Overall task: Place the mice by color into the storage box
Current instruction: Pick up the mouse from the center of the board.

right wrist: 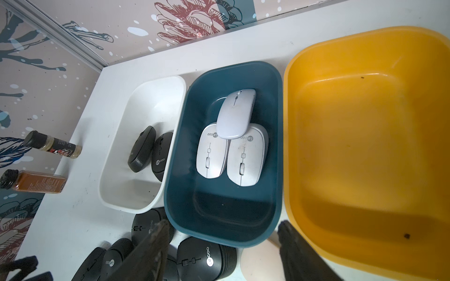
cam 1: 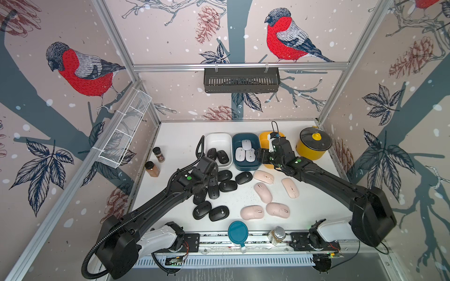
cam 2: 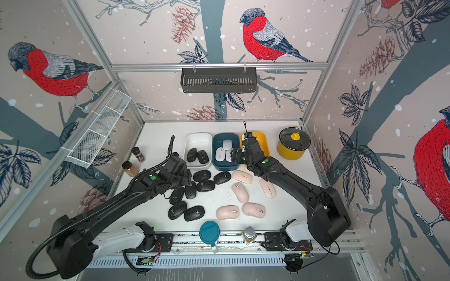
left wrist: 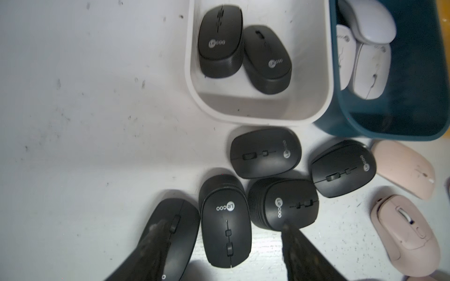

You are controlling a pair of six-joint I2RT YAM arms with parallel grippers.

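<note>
Both top views: black mice (cam 1: pixel 228 186) and pink mice (cam 1: pixel 263 192) lie mid-frame. Left wrist: left gripper (left wrist: pixel 222 222), bottom, open above a black mouse (left wrist: pixel 226 243). Right wrist: right gripper (right wrist: pixel 222 223), bottom, open, empty; white mice (right wrist: pixel 231 150) in blue box (right wrist: pixel 275 146), center.

White worktop (cam 1: pixel 180 141), and the bins run white bin (cam 1: pixel 218 140), deep teal bin (cam 1: pixel 246 167), yellow bin (right wrist: pixel 365 146). Matte black mice (cam 1: pixel 219 213), white mice (right wrist: pixel 236 114), pale pink mice (cam 1: pixel 263 193). Yellow pot (cam 1: pixel 310 153) too, and wallpaper (cam 1: pixel 80 73) of red-breasted birds, pinecones and blue-grey branches on beige.
</note>
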